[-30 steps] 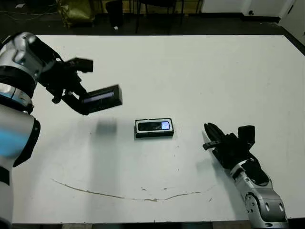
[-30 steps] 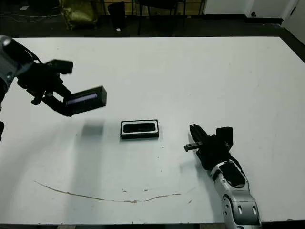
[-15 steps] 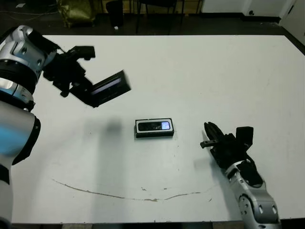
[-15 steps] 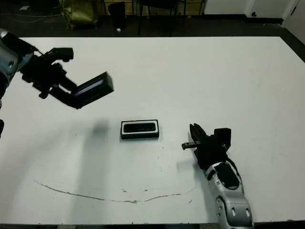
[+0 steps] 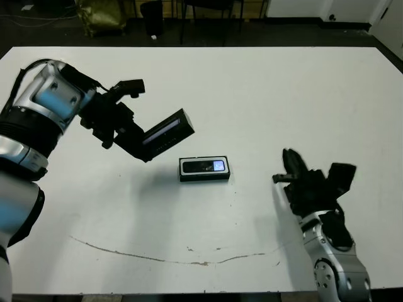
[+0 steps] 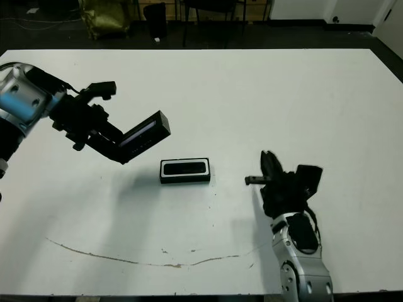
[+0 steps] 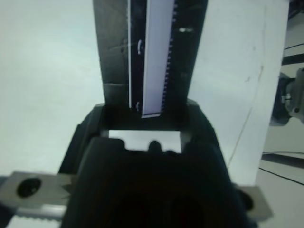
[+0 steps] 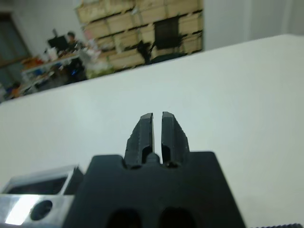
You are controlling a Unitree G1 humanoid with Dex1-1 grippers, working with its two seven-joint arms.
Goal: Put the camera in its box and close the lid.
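— Moved: left gripper (image 5: 129, 135) carried the flat black windowed lid (image 5: 165, 130) toward the white-lined black box (image 5: 204, 169), camera (image 5: 204, 166) inside.
— Grip?
— Clamped on lid's end; rigid, light, likely slick. Right gripper (image 8: 157, 131) nearly closed, empty.

A white table (image 5: 283, 94) bears a thin brown line (image 5: 157, 257) near its front edge.

The left tool (image 7: 145, 124) grips the lid (image 7: 149, 52) by one end above the white table (image 7: 47, 61).
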